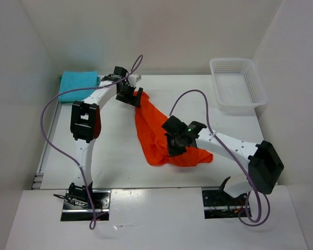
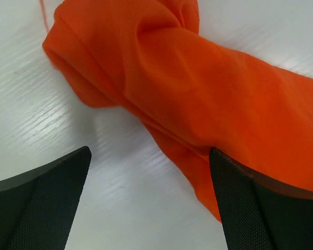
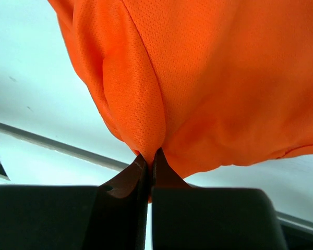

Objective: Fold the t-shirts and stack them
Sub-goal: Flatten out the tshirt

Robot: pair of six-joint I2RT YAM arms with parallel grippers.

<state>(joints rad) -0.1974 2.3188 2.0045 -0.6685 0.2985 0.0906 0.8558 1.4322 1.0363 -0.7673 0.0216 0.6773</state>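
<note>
- Folded turquoise t-shirt (image 1: 79,84) lies at the table's (image 1: 115,156) far left corner.
- Left gripper (image 1: 134,98) hangs wide open over the orange t-shirt's (image 1: 155,136) far end, gripping nothing.
- Right gripper (image 3: 150,160) is pinched tight on the orange t-shirt's near fold.
- White mesh basket (image 1: 238,83) sits far right, well apart.

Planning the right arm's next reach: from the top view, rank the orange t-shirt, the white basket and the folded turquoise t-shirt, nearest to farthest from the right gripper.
1. The orange t-shirt, mid-table, pinched in the right gripper itself.
2. The white basket, at the far right corner.
3. The turquoise t-shirt, folded at the far left corner, clearly the farthest.
</note>
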